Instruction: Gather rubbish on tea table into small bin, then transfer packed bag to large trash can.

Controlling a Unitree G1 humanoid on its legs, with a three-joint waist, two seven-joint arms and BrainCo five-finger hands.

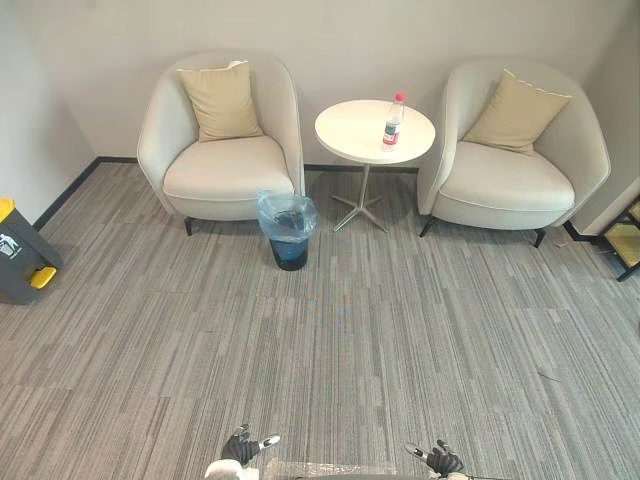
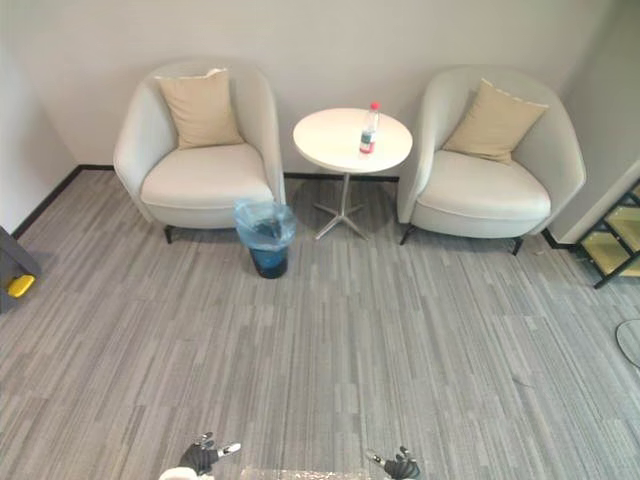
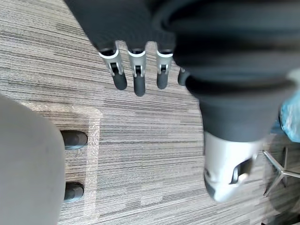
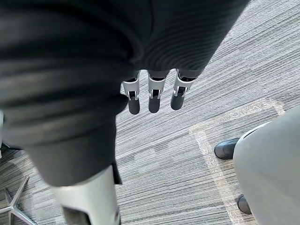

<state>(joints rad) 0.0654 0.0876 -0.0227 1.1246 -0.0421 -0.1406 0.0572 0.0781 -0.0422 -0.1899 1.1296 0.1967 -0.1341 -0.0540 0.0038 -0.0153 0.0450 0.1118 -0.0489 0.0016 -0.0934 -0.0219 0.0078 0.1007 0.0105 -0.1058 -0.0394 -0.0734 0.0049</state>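
Upright on the round white surface (image 1: 350,132), well apart from the empty, slack-fingered left hand (image 1: 240,446) and right hand (image 1: 443,461), the small clear red-capped plastic bottle (image 1: 393,122) looks light, smooth and easily tipped, so best wrapped round its mid-body.

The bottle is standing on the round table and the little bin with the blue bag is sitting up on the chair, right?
Not quite. The bottle does stand on the round table, but the little bin with the blue bag sits on the floor beside the left chair, not up on it. The left eye view shows this.
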